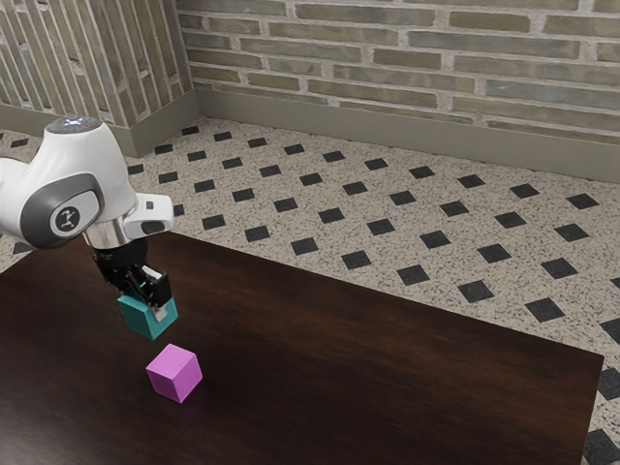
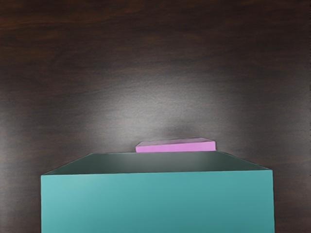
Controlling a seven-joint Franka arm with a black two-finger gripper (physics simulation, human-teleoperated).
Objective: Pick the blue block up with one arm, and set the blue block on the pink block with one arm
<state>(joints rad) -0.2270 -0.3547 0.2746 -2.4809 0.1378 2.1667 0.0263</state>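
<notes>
The blue block (image 1: 145,318) is a teal cube hanging above the dark table, and my black gripper (image 1: 148,302) is shut on its top part. The pink block (image 1: 174,373) rests on the table just below it and a little toward the exterior view's right. In the wrist view the teal block (image 2: 158,201) looms large right under my hand, and a strip of the pink block (image 2: 176,145) peeks out past its far edge.
The dark wooden table (image 1: 387,387) stretches wide toward the exterior view's right. Its far edge borders a tiled floor (image 1: 407,213), with brick walls (image 1: 407,58) behind.
</notes>
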